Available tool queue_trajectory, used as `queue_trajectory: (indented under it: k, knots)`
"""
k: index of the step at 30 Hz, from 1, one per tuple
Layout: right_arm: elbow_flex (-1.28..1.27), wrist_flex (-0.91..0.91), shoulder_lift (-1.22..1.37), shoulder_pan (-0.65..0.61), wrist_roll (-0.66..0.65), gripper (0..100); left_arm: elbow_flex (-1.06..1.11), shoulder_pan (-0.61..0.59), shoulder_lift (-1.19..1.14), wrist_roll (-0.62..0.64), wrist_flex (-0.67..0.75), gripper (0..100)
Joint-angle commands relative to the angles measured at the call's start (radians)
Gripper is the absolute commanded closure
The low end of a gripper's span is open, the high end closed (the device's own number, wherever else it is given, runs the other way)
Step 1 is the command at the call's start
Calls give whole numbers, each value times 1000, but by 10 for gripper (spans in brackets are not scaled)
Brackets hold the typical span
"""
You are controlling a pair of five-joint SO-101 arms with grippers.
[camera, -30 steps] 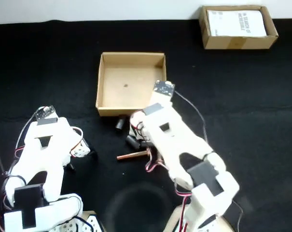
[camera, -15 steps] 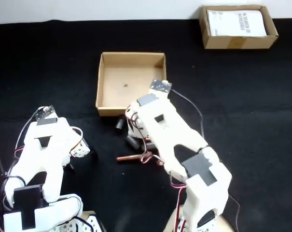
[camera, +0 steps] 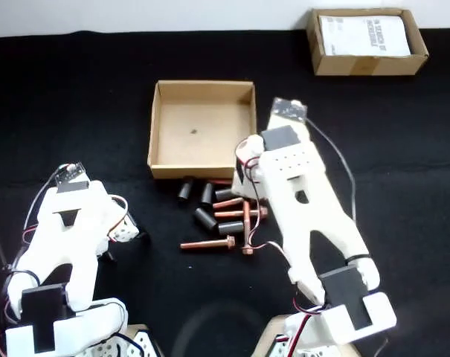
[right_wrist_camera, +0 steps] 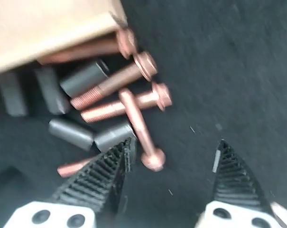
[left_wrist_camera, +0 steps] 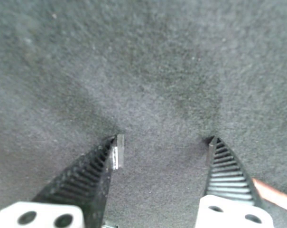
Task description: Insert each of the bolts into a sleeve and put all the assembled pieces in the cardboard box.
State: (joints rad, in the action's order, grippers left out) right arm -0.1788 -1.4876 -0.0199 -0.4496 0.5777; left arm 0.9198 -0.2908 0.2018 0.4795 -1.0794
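The empty cardboard box (camera: 202,126) sits at mid table. In front of it lie several copper bolts (camera: 207,242) and several black sleeves (camera: 204,219), all loose. My right arm (camera: 303,193) stands just right of this pile. Its gripper (right_wrist_camera: 174,147) is open above the cloth, with nothing between the fingers. One bolt (right_wrist_camera: 138,124) lies close to one fingertip (right_wrist_camera: 126,147), with more bolts (right_wrist_camera: 115,78) and sleeves (right_wrist_camera: 69,133) beyond, against the box wall (right_wrist_camera: 48,23). My left gripper (left_wrist_camera: 164,142) is open over bare black cloth, and a bolt tip (left_wrist_camera: 271,192) shows beside one finger.
A second cardboard box (camera: 366,41) holding a white sheet stands at the far right corner. My left arm (camera: 68,223) is at the near left of the table. Black cloth (camera: 403,149) covers the table.
My right arm has swung to the right, off the pile, uncovering the bolts and sleeves it hid. The left arm has not moved.
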Motion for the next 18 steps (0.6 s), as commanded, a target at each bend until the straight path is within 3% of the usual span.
queue_trajectory:
  k: [1,6,12,18]
  knots:
    - [19,-16,-41,1,-18,745,-4,-16,5,8,17,713]
    - [18,59,64,-131,55,745,-2,-16,5,8,17,713]
    - [27,186,240,-191,184,745,-2,-33,5,8,17,713]
    - [27,225,326,-251,189,746,-4,-35,5,8,17,713]
